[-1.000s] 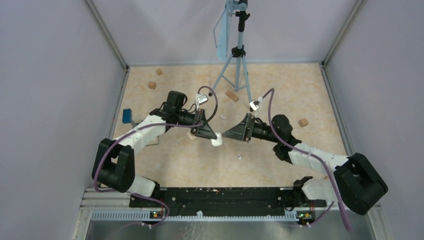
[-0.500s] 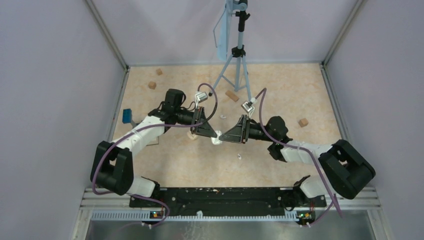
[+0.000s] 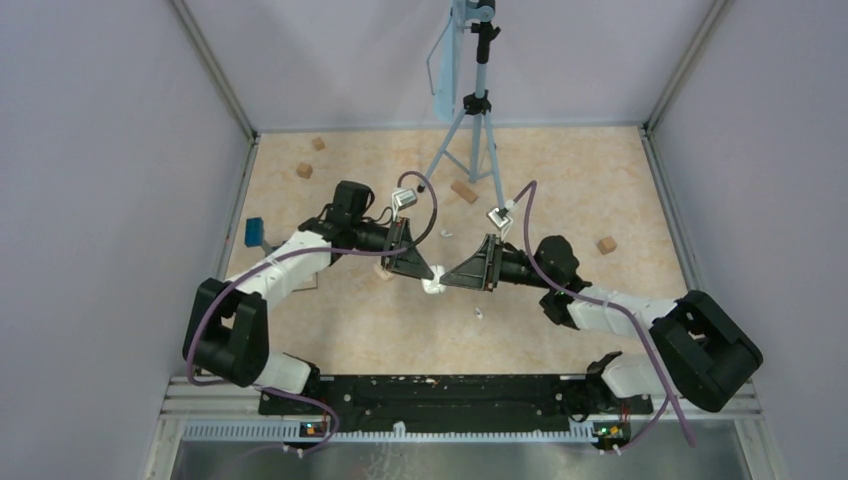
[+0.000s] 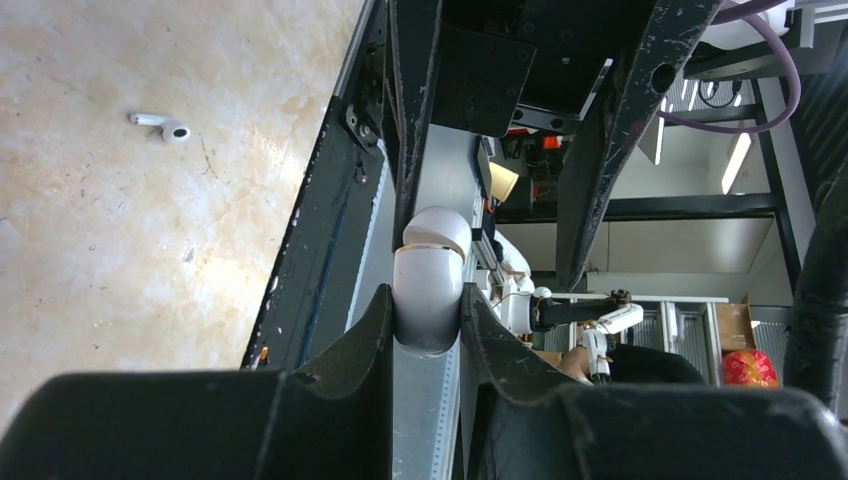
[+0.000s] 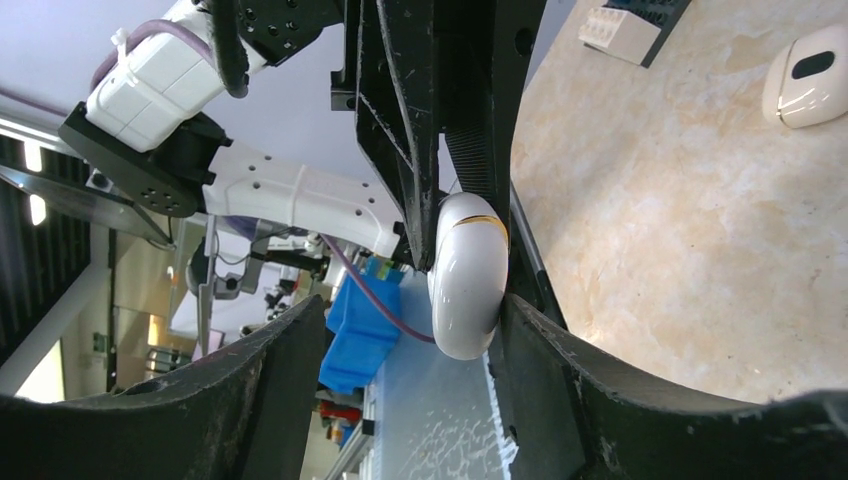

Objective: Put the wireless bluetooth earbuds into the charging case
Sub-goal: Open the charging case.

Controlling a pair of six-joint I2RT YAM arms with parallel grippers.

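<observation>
1. The left jaws are clamped on the charging case [image 4: 430, 285], pinching its lower sides. The rest of the case stands out beyond their tips, off the worktop [image 4: 120, 250], and a thin gold line rings it there.
2. The case looks like a small, light, hard shell, glossy and rounded all over. It will likely slip or swivel under an uneven squeeze. The broad flat sides look like the best place to hold it, keeping off the gold line so the lid can swing.
3. The right jaws stand apart and straddle the free end of the same case. One finger sits just beside the shell, and I cannot tell whether it touches. A plain gap shows at the other finger. These jaws hold nothing.
4. An earbud [image 4: 160, 127] lies on the worktop, out to the side of the left jaws and well apart from both pairs. It is a tiny white sliver. It is probably nearly weightless, stiff and slick, so a nudge would flick it away. A gentle pinch across the stem seems the safest hold.
5. A second white case [image 5: 808, 75] lies flat on the worktop, further beyond the right jaws and off to one side. A dark oval shows on its face, and nothing touches it.
</observation>
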